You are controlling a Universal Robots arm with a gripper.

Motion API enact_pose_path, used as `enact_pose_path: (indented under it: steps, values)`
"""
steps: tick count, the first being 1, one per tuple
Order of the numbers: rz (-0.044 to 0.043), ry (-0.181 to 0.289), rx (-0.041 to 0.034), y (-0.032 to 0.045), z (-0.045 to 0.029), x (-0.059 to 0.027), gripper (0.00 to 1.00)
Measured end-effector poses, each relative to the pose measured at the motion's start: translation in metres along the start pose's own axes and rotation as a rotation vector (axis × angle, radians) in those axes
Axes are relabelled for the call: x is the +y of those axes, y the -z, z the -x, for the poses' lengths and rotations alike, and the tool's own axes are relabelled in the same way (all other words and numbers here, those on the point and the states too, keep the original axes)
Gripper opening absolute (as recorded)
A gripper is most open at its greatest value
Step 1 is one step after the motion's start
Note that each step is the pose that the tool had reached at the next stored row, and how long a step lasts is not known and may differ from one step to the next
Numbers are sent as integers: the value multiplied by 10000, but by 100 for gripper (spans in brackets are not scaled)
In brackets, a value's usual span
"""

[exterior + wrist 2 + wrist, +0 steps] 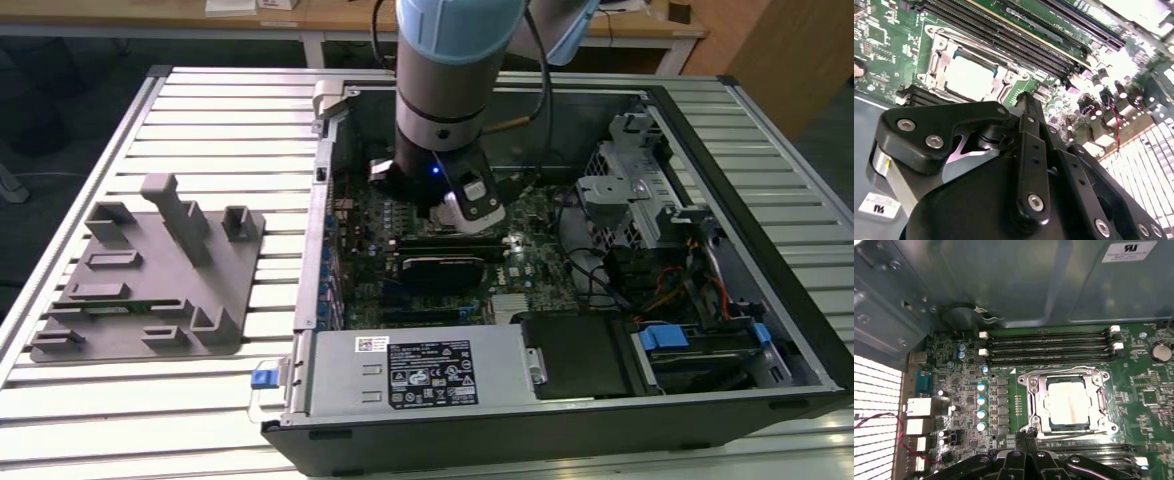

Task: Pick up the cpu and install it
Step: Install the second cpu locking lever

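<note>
Standing at the near end of the slatted table (174, 380), I see the open computer case (561, 420) lying on its side, its power supply (414, 372) nearest me and a grey fixture block (147, 280) well off to the exterior view's left. The arm reaches down into the case, and its gripper (1025, 436) hangs low over the motherboard (969, 390); in both wrist views the two black fingers (1026, 107) are pressed together with nothing between them, so it is clenched on air. Just beyond the fingertips sits the cpu (1069, 404), lying flat inside the metal-framed socket (1070, 401), whose frame surrounds it on all sides. Beyond the socket run the memory slots (1049, 345), and past them the case's far wall. To my eye the chip is light, rigid and thin, with a smooth metal top that would slip under a careless pinch; its underside is likely delicate, so the sensible hold is across two opposite edges, kept level.
</note>
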State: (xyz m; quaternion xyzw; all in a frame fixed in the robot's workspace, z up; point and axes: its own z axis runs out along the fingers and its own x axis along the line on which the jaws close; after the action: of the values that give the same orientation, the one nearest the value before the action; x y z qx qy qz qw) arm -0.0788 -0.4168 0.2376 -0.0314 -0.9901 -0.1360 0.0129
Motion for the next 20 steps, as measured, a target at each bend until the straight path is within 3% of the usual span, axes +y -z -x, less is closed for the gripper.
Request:
enact_pose_path:
  steps: [2, 6, 7, 15, 20]
  values:
    - [-118, -4, -10, 33, -1, 10, 11]
    - [-584, -38, -45, 54, -2, 19, 11]
    - [-651, -52, -53, 54, -2, 21, 11]
    - [-1063, -200, -117, 43, 57, 65, 11]
    - [-1134, -210, -124, 16, 78, 156, 11]
